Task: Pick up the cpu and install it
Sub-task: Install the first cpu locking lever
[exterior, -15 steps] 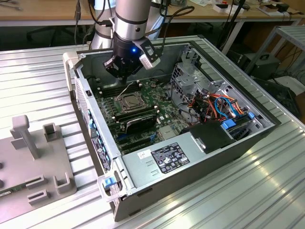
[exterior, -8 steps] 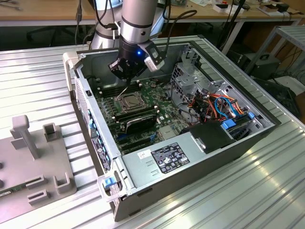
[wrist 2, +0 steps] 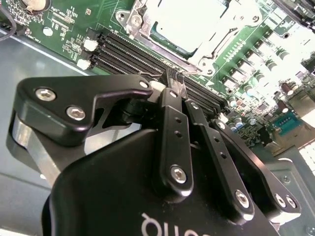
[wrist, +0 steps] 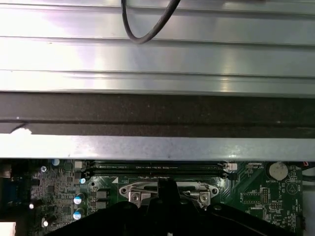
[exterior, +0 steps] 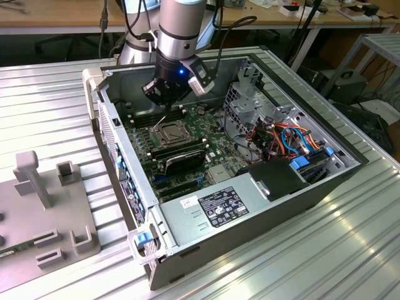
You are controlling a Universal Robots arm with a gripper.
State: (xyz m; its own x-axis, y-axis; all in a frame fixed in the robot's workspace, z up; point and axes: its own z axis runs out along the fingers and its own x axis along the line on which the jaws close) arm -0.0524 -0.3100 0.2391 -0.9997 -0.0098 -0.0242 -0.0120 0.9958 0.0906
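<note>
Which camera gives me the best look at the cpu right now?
The second wrist view: the cpu lies large and close in its socket, beyond the gripper. The exterior view shows it small; the first wrist view doesn't make it out.

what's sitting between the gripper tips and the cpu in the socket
In the second wrist view, black memory slots and the socket's metal frame lie between the gripper and the cpu.

Arm reaches down from the far side in the exterior view, wrist near vertical, blue light lit on the wrist body. Gripper (exterior: 164, 115) points downward. In the second wrist view the gripper (wrist 2: 173, 77) has both black fingers (wrist 2: 172, 128) pressed together, tips meeting, nothing visible between them.
</note>
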